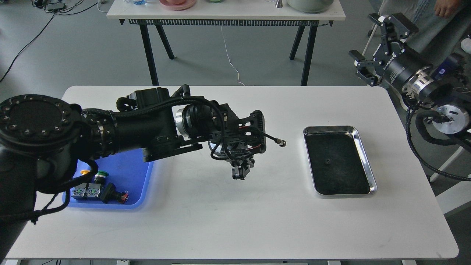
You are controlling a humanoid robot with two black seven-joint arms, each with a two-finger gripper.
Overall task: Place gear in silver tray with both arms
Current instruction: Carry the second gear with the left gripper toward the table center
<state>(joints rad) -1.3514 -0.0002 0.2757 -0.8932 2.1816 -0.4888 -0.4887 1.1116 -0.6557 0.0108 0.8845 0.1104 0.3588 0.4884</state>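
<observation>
The silver tray [331, 128] lies on the white table [235, 221] at the right, its dark bottom bare but for a tiny speck. My left arm reaches across from the left. Its gripper [241, 171] points down over the table's middle, left of the tray. It is small and dark, so I cannot tell its fingers apart or what they hold. A round silvery part [217, 151] shows under that wrist; I cannot tell if it is the gear. My right gripper [365, 38] is open and empty, raised off the table's far right corner.
A blue plastic tray [128, 176] at the left holds several push-button switches [99, 187] and is partly hidden by my left arm. A second table [228, 14] with dishes stands behind. A person stands at the top right.
</observation>
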